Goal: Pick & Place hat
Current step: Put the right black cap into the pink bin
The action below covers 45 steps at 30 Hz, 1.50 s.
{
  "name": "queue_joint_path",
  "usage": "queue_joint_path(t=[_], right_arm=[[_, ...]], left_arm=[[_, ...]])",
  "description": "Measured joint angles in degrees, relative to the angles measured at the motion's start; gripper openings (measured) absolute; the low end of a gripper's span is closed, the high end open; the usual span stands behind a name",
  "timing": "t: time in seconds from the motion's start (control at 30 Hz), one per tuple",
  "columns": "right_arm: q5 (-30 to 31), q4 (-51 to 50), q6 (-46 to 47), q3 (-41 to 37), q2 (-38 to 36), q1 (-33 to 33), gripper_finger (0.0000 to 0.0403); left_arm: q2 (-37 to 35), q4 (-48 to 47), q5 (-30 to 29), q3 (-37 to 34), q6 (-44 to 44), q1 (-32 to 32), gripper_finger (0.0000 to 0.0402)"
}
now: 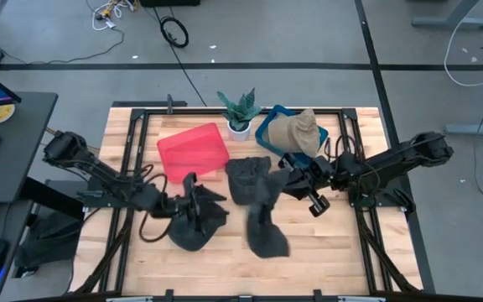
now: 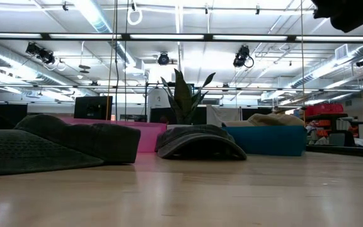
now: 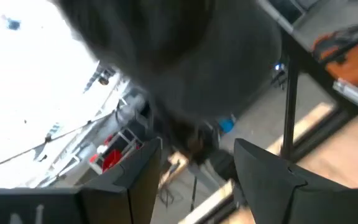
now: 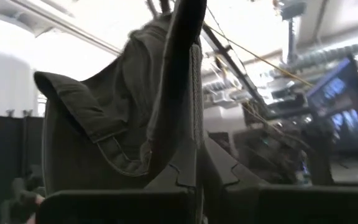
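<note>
**A:** Top-down view first: the right gripper [image 1: 282, 180] sits mid-table with a dark hat [image 1: 268, 191] hanging off it, just short of the blue bin [image 1: 268, 126] that already has a tan hat [image 1: 298, 130] in it. The left gripper [image 1: 174, 204] is down by another dark hat [image 1: 198, 214], in front of the red bin [image 1: 193, 151]. A third dark hat [image 1: 267, 238] lies further back, near the bins.

**B:** The table-level view doesn't show either gripper, just hats lying flat, a plant [image 2: 184, 98] and both bins behind.

**A:** Left wrist view: the fingers [image 3: 263, 171] are about half open, with blurry dark fabric in front of them. Looks like nothing is pinched.

**B:** Right wrist view is clearer: the jaws are clamped tight on a fold of that dark hat [image 4: 117, 118], which dangles in the air.

**A:** So I'd say the right arm is mid-carry and the left is either about to grab or just let go. Next for the right: bring the hat to the left gripper and let that take hold before opening, or the hat could fall.
</note>
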Motion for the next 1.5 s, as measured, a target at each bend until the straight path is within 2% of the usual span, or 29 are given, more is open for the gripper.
queue_joint_path(t=[0.27, 0.57, 0.77, 0.93, 1.1, 1.27, 1.5], right_arm=[[1.91, -2.02, 5.94, 2.29, 5.44, -0.82, 0.0002], [0.35, -6.21, 8.6, 9.99, 14.07, -0.82, 0.0002], [0.25, -6.11, 9.22, 10.45, 14.93, -0.82, 0.0002], [0.12, -5.97, 9.36, 10.45, 14.93, -1.03, 0.0002], [-0.27, -6.05, 9.38, 10.43, 14.93, -1.26, 0.0002], [-0.26, -6.08, 9.41, 10.38, 14.93, -1.26, 0.0002], [-0.28, -6.47, 10.45, 10.36, 14.93, -1.26, 0.0002]], left_arm=[[3.59, -1.23, -3.62, 5.44, 7.03, -4.71, 0.0206], [7.28, -1.3, -11.08, 8.7, 13.87, -6.77, 0.0206], [7.31, 0.03, -17.74, 9.05, 18.26, -10.11, 0.0206], [7.26, 1.47, -16.72, 9.05, 21.37, -12.54, 0.0206], [7.26, 2.52, -19.9, 9.05, 24.11, -14.11, 0.0206], [7.26, 3.4, -19.72, 9.05, 24.32, -14.34, 0.0206], [7.26, 2.82, -12.95, 9.05, 20.59, -11.85, 0.0206]])
